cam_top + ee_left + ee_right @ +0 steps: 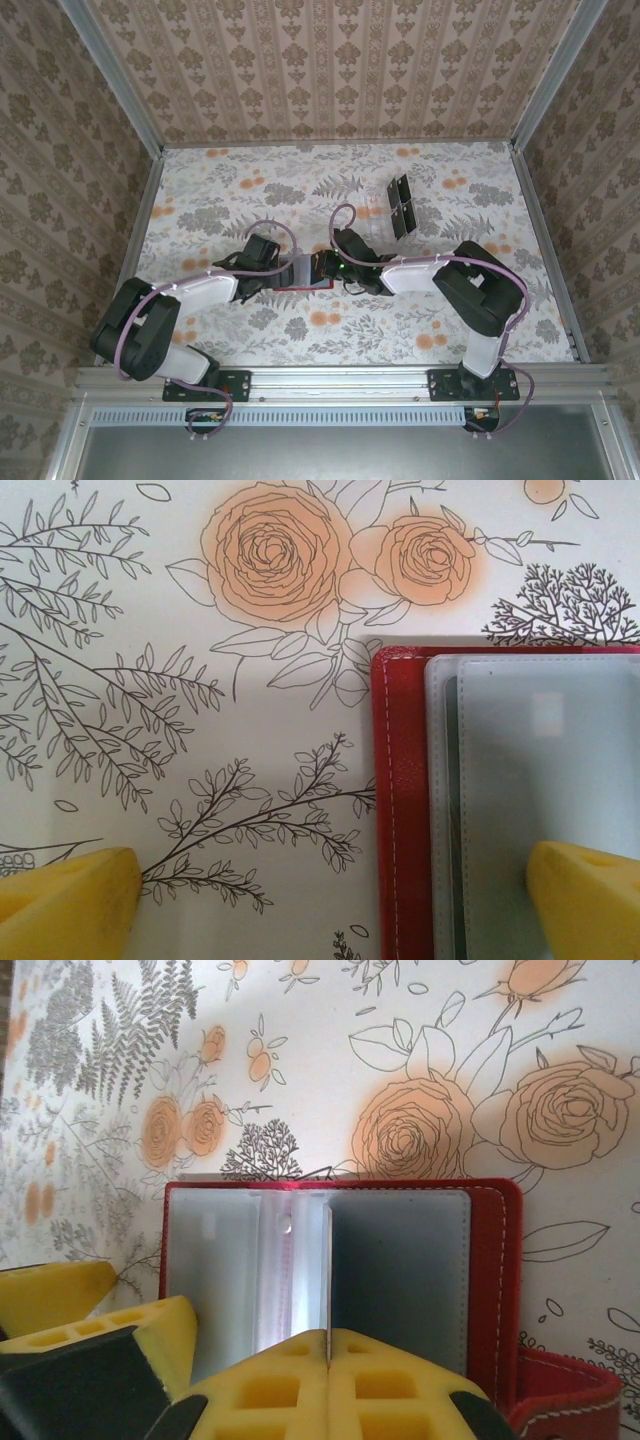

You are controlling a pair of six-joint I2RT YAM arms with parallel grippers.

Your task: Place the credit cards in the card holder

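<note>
The red card holder [302, 272] lies open on the floral table between both arms, its pale grey-blue pockets [400, 1270] facing up. My right gripper [327, 1345] is shut on a thin credit card [327, 1270], seen edge-on and standing upright over the holder's middle fold. My left gripper [330, 910] is open and straddles the holder's left red edge [400, 810]: one yellow finger [60, 905] is over the bare table, the other finger [590, 900] over a pocket. More dark credit cards [400, 205] stand at the back right.
A clear slotted rack [378, 215] holds those dark cards behind the right arm. The holder's clasp tab [570, 1390] sticks out at its right side. Patterned walls enclose the table on three sides.
</note>
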